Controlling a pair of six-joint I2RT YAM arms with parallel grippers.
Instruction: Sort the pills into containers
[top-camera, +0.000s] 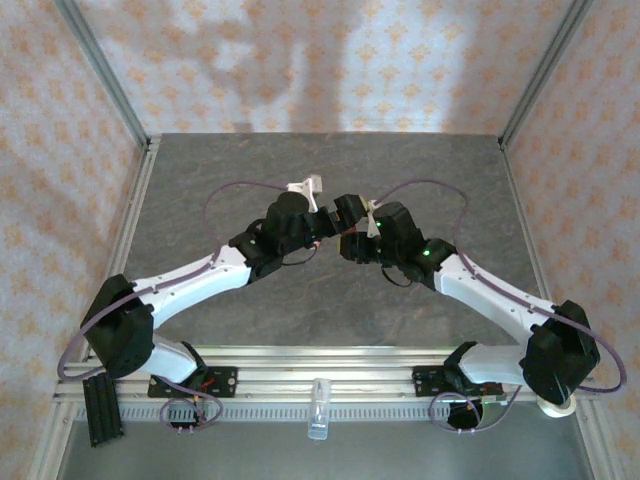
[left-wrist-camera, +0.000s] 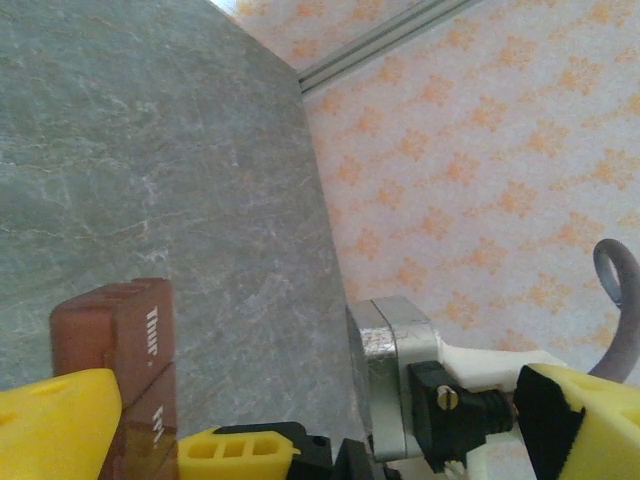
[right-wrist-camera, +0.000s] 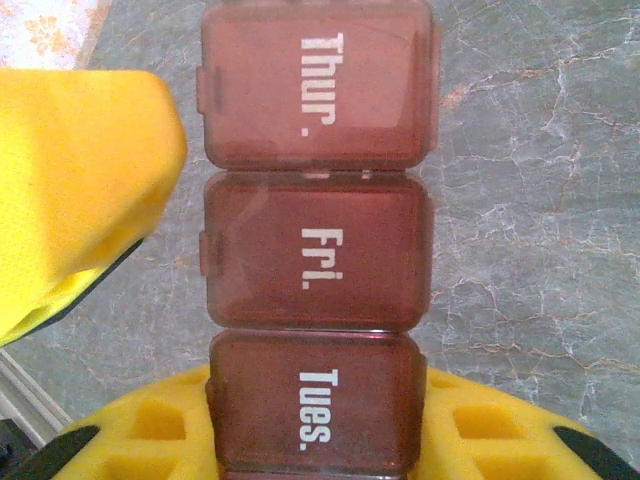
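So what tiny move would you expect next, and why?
Probably the open left gripper nudges toward the Thur. lid to flip it up. The right gripper is shut on one end of the containers, and all three lids look closed.

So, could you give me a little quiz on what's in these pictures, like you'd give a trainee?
1. Multiple choice: on the brown containers, what does the middle lid read? A) Thur. B) Fri. C) Tues.
2. True or false: all three lids stand open.
3. Fill in: the end effector clamping the Tues. end belongs to the ____ arm.
Key: 1 B. 2 False, all three are shut. 3 Right: the right end effector grips that end.
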